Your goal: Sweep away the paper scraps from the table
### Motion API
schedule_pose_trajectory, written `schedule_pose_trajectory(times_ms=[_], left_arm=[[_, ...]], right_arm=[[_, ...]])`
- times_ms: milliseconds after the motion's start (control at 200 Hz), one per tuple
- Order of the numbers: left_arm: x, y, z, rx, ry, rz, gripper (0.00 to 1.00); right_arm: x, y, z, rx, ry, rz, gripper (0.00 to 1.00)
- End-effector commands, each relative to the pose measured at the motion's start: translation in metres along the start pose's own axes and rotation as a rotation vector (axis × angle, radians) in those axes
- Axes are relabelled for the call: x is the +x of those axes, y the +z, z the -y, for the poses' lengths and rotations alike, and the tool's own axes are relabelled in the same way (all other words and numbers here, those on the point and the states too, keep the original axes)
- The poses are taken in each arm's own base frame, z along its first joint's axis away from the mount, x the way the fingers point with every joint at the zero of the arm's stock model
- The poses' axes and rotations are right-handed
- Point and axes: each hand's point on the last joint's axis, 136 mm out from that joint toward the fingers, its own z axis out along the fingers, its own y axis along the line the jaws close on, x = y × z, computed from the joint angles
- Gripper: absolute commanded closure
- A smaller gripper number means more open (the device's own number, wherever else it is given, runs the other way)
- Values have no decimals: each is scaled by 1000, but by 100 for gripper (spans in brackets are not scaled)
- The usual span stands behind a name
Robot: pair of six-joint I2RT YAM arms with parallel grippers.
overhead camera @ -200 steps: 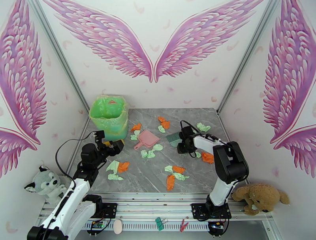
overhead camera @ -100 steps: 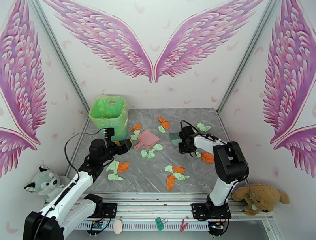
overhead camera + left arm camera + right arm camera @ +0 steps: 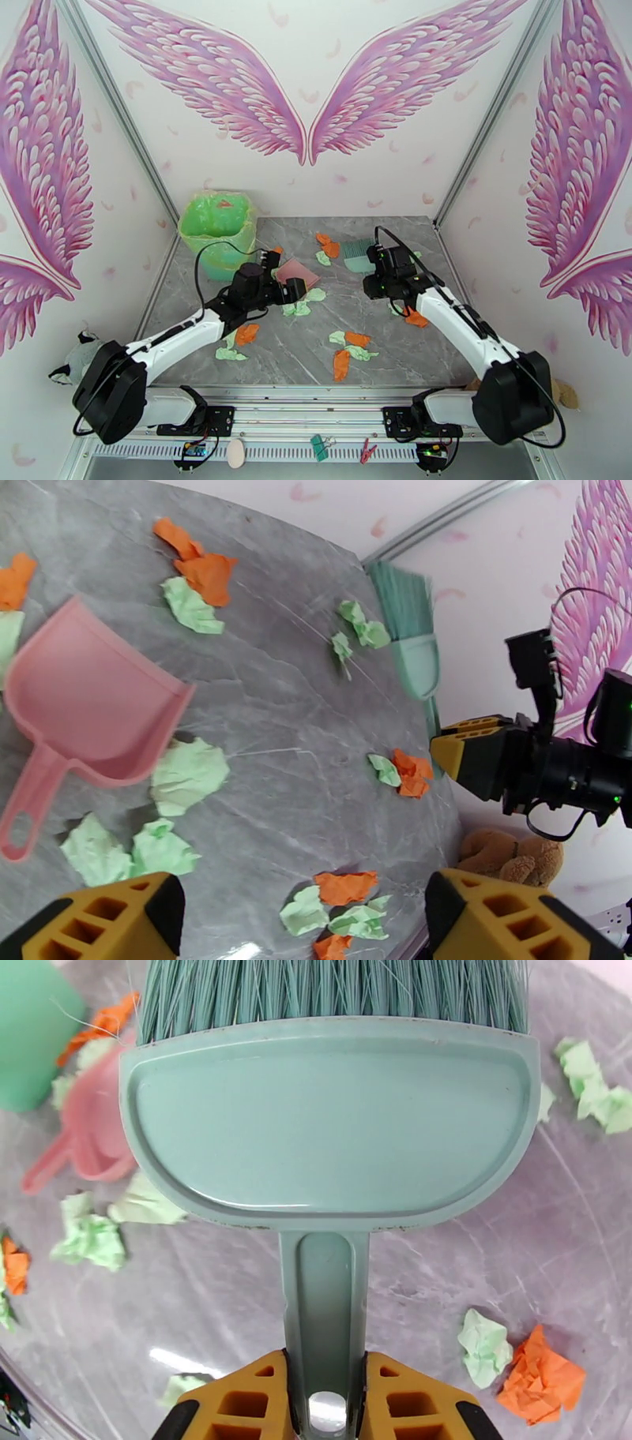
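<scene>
Paper scraps (image 3: pixel 347 344), mint green and orange, lie scattered across the marble table (image 3: pixel 300 365). Mid-table, the left gripper (image 3: pixel 304 922) hangs with jaws spread wide and empty, near the pink dustpan (image 3: pixel 87 693). Farther back, the right gripper (image 3: pixel 325 1404) clamps the handle of the teal brush (image 3: pixel 328 1118), bristles pointing rearward.

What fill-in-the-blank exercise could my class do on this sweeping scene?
The right gripper grips the hand brush by its ____.
The open left gripper is near the ____ dustpan.
The paper scraps on the table are pale green or ____.
Missing words: handle; pink; orange.
</scene>
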Motion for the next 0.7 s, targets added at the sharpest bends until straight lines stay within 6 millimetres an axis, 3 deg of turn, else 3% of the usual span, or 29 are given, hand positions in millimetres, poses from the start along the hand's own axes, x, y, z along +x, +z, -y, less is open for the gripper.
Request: schedule_pose_trajectory(times_ms=[0,220,475,695], left_arm=[[-13,19,48,137,9,20,15],[-8,46,81,211,11,-9,15],[-15,55,88,233,-3,4,17],[-20,59,87,223,-1,17,34]], right_arm=[[4,-17,-24,-68,-6,9,79],[-2,-43,-55,-144,-32,72,80],[3,-50,-77,-196,-54,85,79],[8,-53,-93,-239,-65,93,79]])
